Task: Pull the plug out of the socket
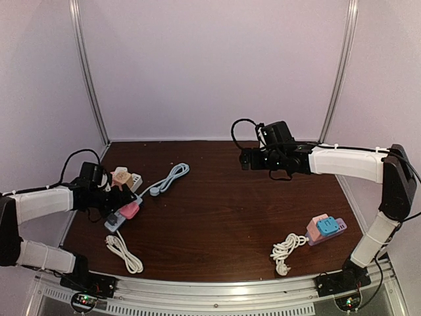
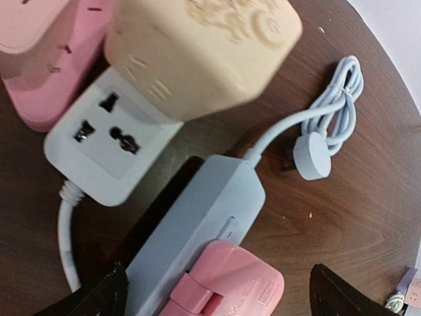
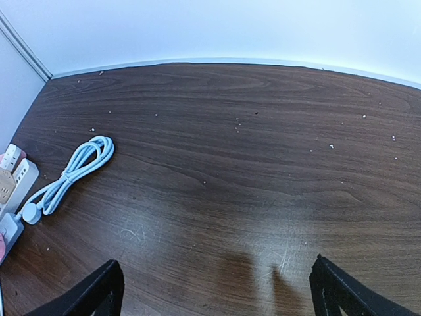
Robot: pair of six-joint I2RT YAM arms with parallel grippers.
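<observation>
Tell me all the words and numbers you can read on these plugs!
No text here can be read.
On the pink plug: a small raised label, too small to read.
On the beige adapter: raised marks near the top, too blurred to read.

Pink rounded plastic plug (image 2: 227, 282) seated in a pale blue oblong plastic socket strip (image 2: 197, 217)
The strip lies flat and slantwise at the left side of the dark wooden surface (image 2: 342, 224); the plug sits on its top face towards one end, not pulled off; the strip's pale blue cord (image 2: 276, 131) leaves that same end and runs to a tied coil just beyond.
</observation>
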